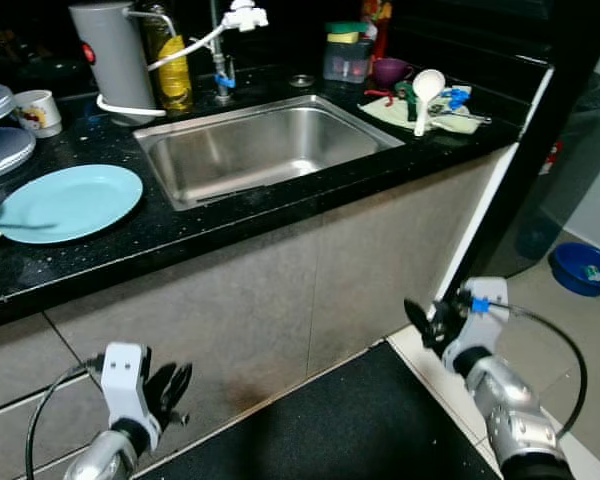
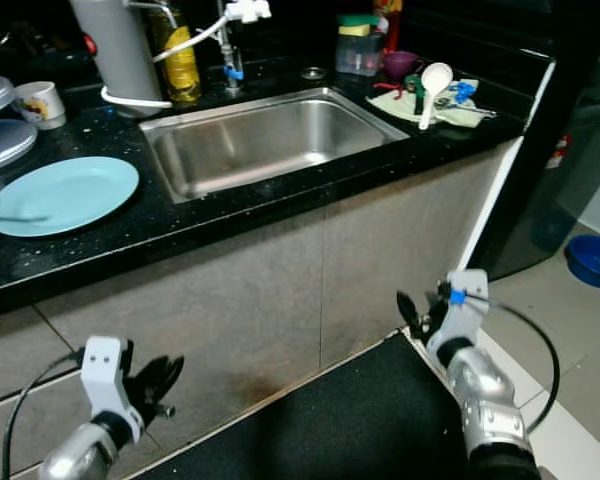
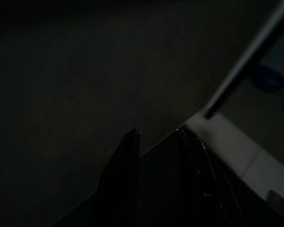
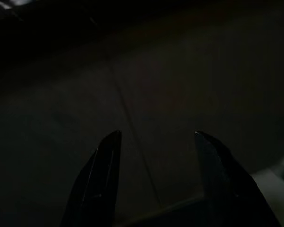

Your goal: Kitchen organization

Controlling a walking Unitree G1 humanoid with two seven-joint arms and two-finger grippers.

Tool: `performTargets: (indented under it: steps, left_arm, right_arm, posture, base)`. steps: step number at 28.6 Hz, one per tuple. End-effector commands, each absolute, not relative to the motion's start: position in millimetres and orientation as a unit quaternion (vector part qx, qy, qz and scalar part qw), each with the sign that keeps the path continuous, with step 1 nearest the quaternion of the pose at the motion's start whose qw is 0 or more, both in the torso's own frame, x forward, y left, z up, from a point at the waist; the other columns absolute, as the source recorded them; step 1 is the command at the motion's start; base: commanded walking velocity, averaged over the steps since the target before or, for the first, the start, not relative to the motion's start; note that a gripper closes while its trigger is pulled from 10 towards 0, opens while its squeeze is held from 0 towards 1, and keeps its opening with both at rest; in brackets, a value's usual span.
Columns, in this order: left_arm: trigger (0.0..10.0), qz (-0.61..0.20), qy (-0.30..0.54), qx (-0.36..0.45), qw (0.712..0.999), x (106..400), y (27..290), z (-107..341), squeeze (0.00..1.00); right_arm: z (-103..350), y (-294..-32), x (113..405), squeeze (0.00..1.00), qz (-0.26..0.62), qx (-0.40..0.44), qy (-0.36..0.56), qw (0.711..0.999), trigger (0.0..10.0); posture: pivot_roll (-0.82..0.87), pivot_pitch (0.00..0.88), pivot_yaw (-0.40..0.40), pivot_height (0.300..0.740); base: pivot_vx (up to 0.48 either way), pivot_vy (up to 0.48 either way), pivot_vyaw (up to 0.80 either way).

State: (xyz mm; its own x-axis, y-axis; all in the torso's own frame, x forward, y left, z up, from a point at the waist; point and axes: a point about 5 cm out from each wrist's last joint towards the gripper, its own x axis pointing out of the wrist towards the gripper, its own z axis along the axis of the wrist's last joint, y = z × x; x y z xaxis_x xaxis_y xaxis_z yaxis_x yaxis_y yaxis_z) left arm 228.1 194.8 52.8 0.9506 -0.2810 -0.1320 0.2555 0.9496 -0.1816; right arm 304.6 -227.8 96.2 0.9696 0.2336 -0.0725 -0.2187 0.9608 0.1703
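Note:
A steel sink (image 1: 260, 150) is set into the black counter (image 1: 180, 235) in front of me. On the counter's left lies a light blue plate (image 1: 70, 202) with a shadow across it. At the far right, a white ladle (image 1: 425, 95) and small utensils rest on a cloth (image 1: 432, 112). My left gripper (image 1: 170, 390) hangs low before the cabinet front, open and empty. My right gripper (image 1: 425, 322) hangs low at the cabinet's right end, open with nothing between its fingers (image 4: 106, 175).
A grey kettle (image 1: 110, 60), a yellow bottle (image 1: 170, 60) and a tap (image 1: 225, 45) stand behind the sink. A mug (image 1: 38, 110) and stacked dishes (image 1: 0, 140) sit far left. A black floor mat (image 1: 330, 430) lies below. A blue bowl (image 1: 585, 268) sits on the floor at right.

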Motion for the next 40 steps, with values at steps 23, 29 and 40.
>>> performTargets:
  steps: [23, 29, 40]
  left_arm:
    - [10.0, -0.031, -0.01, 0.071, 0.997, 259.4, 172.6, 123.6, 0.0]
    - [10.0, -0.006, -0.017, 0.117, 0.993, 261.3, 177.1, 129.8, 0.0]
    - [10.0, -0.017, -0.024, 0.072, 0.997, 263.3, 179.6, 139.2, 0.0]
  right_arm:
    - [200.2, -158.4, 331.5, 0.0, 0.287, 0.098, -0.092, 0.948, 10.0]
    - [209.9, -135.5, 328.9, 0.0, 0.312, 0.091, -0.104, 0.94, 10.0]
    - [222.9, -121.1, 327.0, 0.0, 0.331, 0.083, -0.122, 0.932, 10.0]
  posture:
    - [0.06, 0.0, -0.017, 0.74]
    - [0.07, 0.0, -0.007, 0.74]
    - [0.07, 0.0, -0.003, 0.74]
  base:
    - [0.0, 0.0, 0.49]
    - [0.0, 0.0, 0.78]
    - [0.0, 0.0, 0.78]
